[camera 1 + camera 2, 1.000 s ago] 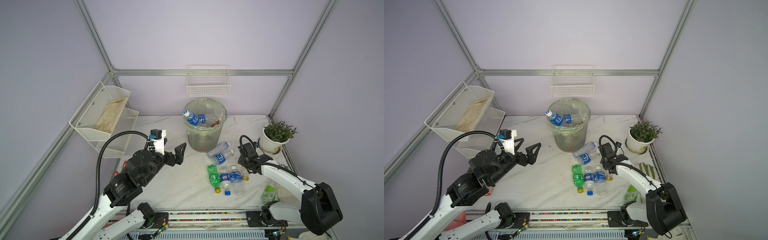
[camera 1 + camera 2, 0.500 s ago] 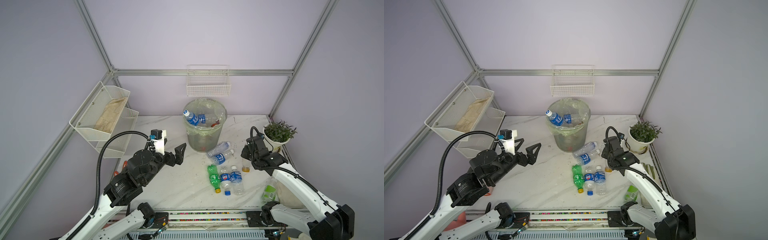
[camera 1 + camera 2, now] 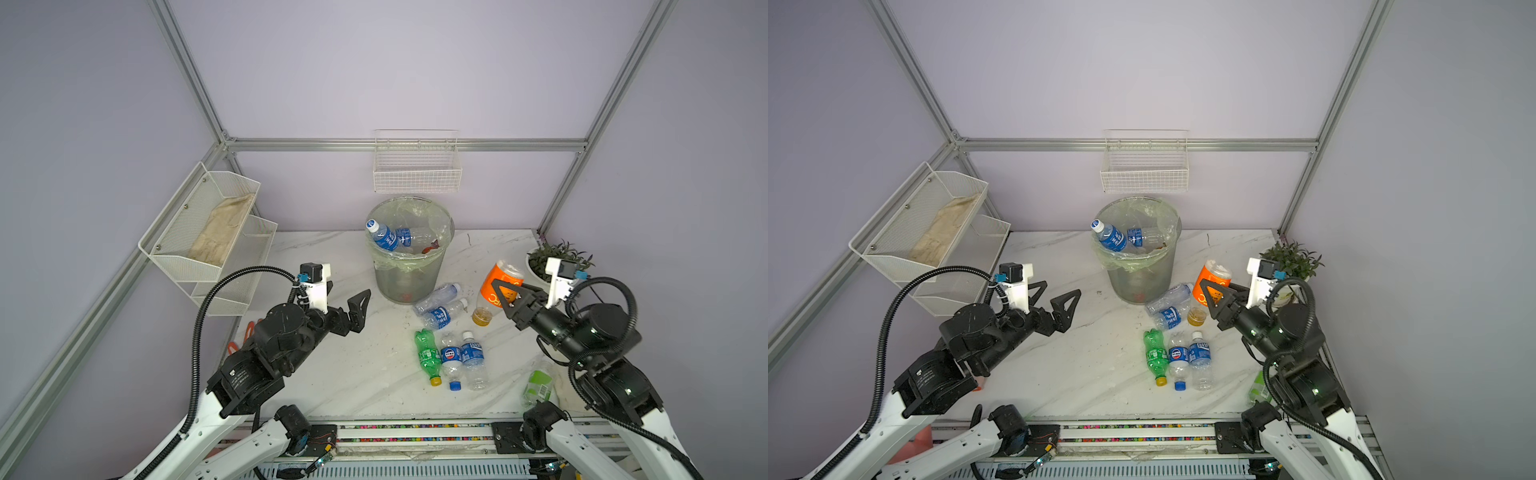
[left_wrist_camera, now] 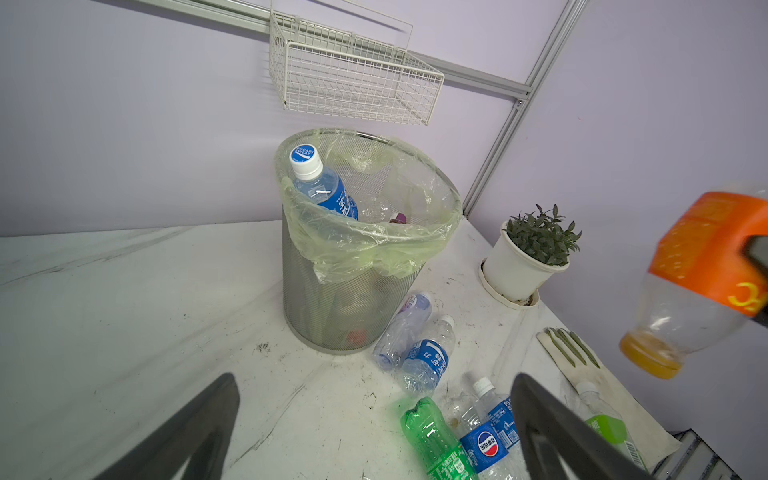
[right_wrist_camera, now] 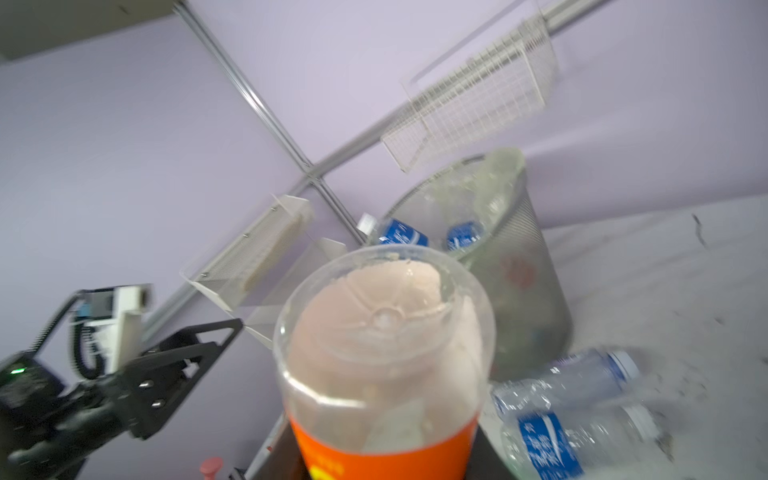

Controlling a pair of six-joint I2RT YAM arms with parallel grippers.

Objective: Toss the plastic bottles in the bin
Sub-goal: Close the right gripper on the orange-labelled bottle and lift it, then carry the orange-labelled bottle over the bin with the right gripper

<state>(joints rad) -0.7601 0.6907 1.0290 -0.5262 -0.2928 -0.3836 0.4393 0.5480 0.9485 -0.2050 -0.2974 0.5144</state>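
The right gripper [image 3: 510, 293] was clamped on one bottle, the orange-labelled bottle [image 3: 497, 279], with its two black fingers pressed to the label on either side. That bottle hung clear of the marble table [image 3: 353, 386], tilted base up and orange cap down, with a little orange liquid pooled at the cap end.

Just beyond the cap, two bottles lay side by side at the foot of the bin, touching: a clear bottle [image 3: 438, 296] and a blue-labelled bottle [image 3: 443, 316]. The bin [image 3: 399, 282], a single grey mesh basket with a pale-green liner, stood to the left of the held bottle and apart from it. Two bottles showed inside near its rim: a leaning bottle [image 3: 382, 237], cap up against the liner, and a second binned bottle [image 3: 405, 237] beside it. What lay deeper could not be made out.

Closer to the robot than the gripper, three bottles lay in a row, touching: a green bottle [image 3: 428, 357], a Pepsi bottle [image 3: 451, 360] and a water bottle [image 3: 472, 360]. One green-labelled bottle [image 3: 539, 384] lay by the right arm's base. That made six bottles on the table, one gripped and two seen in the bin.

One potted plant [image 3: 559, 254] stood just behind the right gripper. One pale glove [image 4: 569, 353] lay flat between the plant and the green-labelled bottle.

The left gripper [image 3: 347, 297] hovered empty with its jaws spread wide, well to the left of the bin. One wire basket [image 3: 417, 174] hung on the back wall above the bin.
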